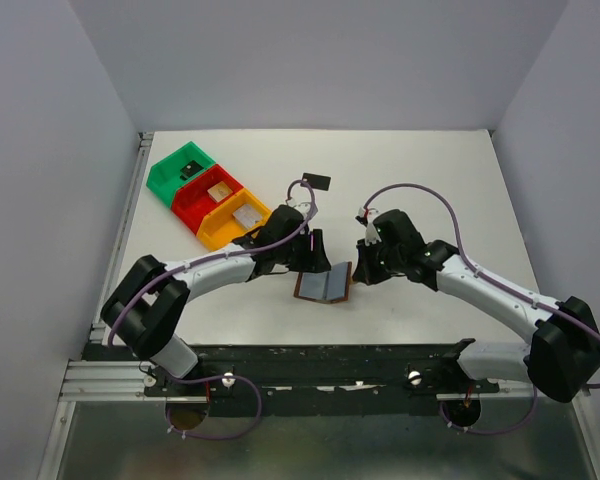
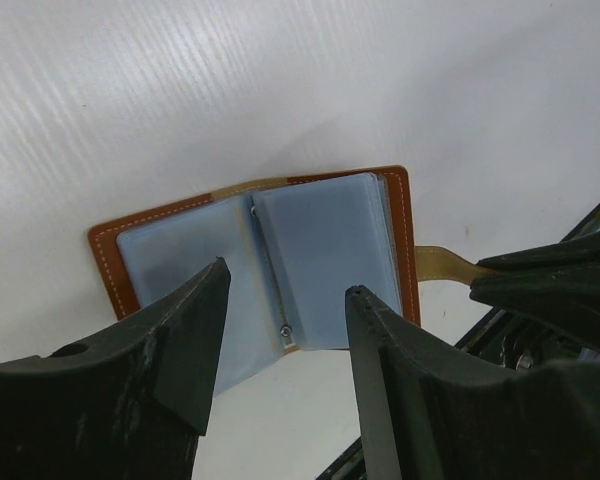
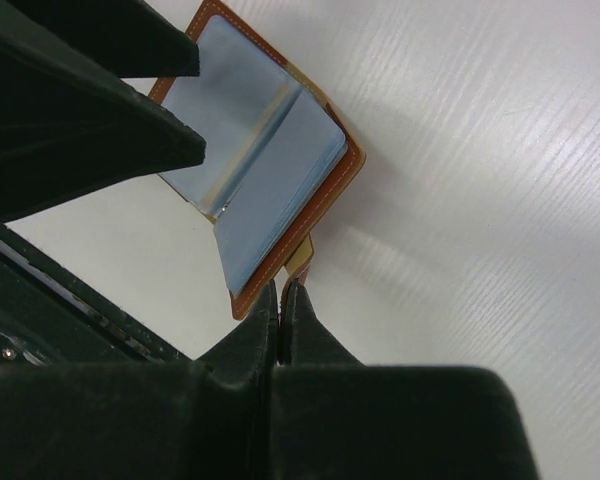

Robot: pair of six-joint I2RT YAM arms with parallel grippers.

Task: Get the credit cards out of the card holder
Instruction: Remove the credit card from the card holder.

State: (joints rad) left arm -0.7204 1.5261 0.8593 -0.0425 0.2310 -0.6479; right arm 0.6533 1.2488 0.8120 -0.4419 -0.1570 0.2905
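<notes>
The card holder, a brown leather bifold, is held open above the table between the arms, its grey-blue pockets facing up. My right gripper is shut on its little tan closing tab at the right edge. My left gripper hovers open over the pockets, one finger on each side of the centre fold, with nothing gripped. No card shows in the pockets. One small black credit card lies flat on the table, farther back.
Green, red and yellow plastic bins stand in a row at the back left, close behind my left arm. Small pieces lie inside them. White walls enclose the table on three sides.
</notes>
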